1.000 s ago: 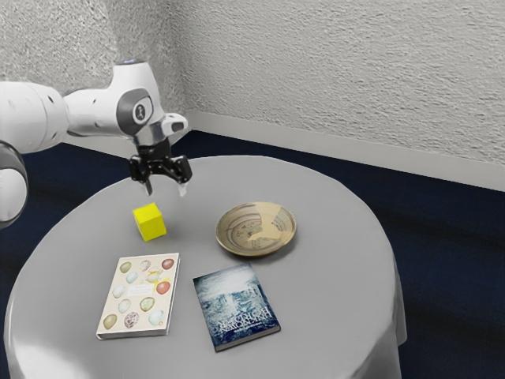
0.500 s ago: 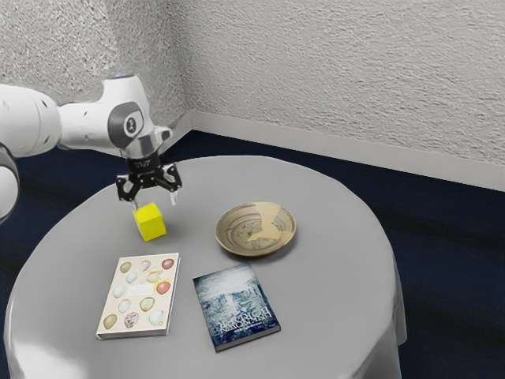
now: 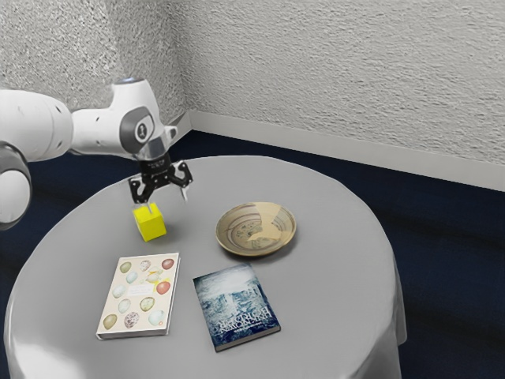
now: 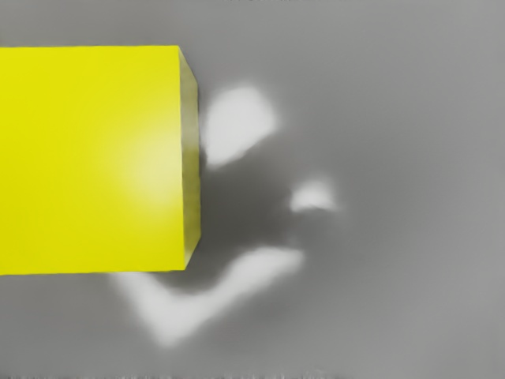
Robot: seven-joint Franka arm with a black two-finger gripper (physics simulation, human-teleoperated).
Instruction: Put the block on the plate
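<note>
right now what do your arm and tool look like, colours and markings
My arm is glossy white with smooth, rounded segments. Near the wrist, a dark grey cover wraps the joint and carries a small light emblem. The tool is black and angular, with two fingers ending in pale tips.

From beside the arm (image 3: 96, 130), one view overlooks the table (image 3: 339, 292); the wrist's faces down, close above the shared block (image 3: 151, 226).
</note>
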